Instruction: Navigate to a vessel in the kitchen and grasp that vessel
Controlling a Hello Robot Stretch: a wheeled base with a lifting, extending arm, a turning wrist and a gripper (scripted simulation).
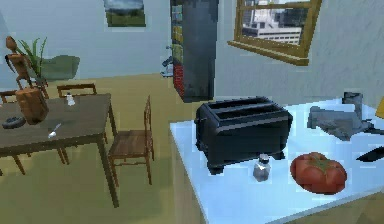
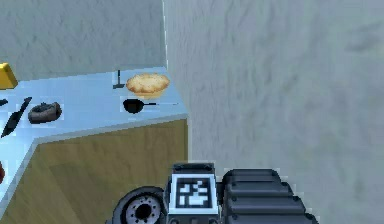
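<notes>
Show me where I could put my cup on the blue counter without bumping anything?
On the counter, the near corner in front of the toaster, left of the shaker, is bare. In the arm side view, so is the stretch between the dark bowl and the small pan. It is crowded around the tomato and the grey fixture.

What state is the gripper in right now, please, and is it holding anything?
Gripper: cannot be told. Its dark body sits at the arm side view's bottom edge, and its far end cannot be made out, so whether it holds anything is unclear.
</notes>
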